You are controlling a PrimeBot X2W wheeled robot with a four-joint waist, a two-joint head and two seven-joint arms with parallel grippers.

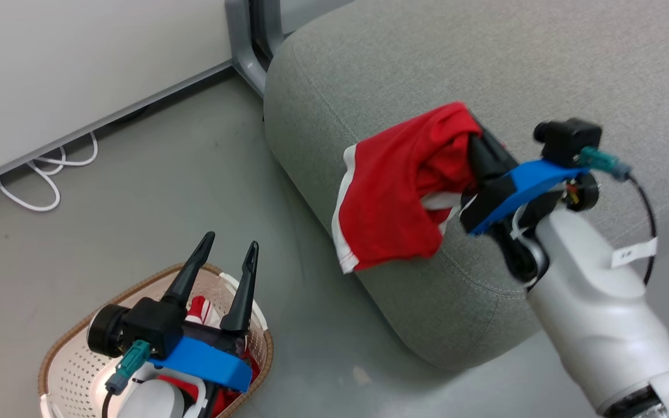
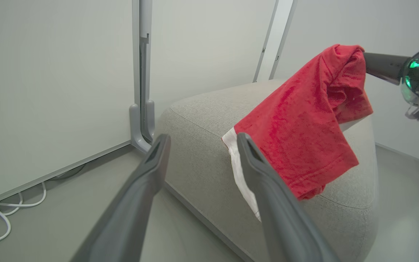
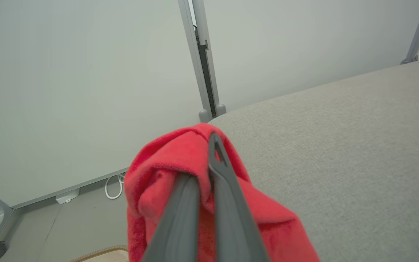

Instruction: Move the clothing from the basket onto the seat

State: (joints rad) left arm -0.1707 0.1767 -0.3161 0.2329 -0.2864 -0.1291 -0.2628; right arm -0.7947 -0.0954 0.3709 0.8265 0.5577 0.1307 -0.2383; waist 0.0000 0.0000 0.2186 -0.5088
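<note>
While right tool (image 1: 477, 146) clamps red garment (image 1: 392, 203) at seat (image 1: 427, 58) edge, left tool (image 1: 231, 241) wide over basket (image 1: 73, 377): early release risks slide to floor (image 1: 195, 174).

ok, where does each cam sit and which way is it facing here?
Head: on the head, looking down at floor, basket and seat; shows open left gripper, right gripper shut on the red garment, pale forearm.
Left wrist: on the left arm, looking along its spread fingers at seat and wall.
Right wrist: on the right arm, looking along its closed fingers, garment draped over them, across the seat.
Shared: all three show garment and seat.
</note>
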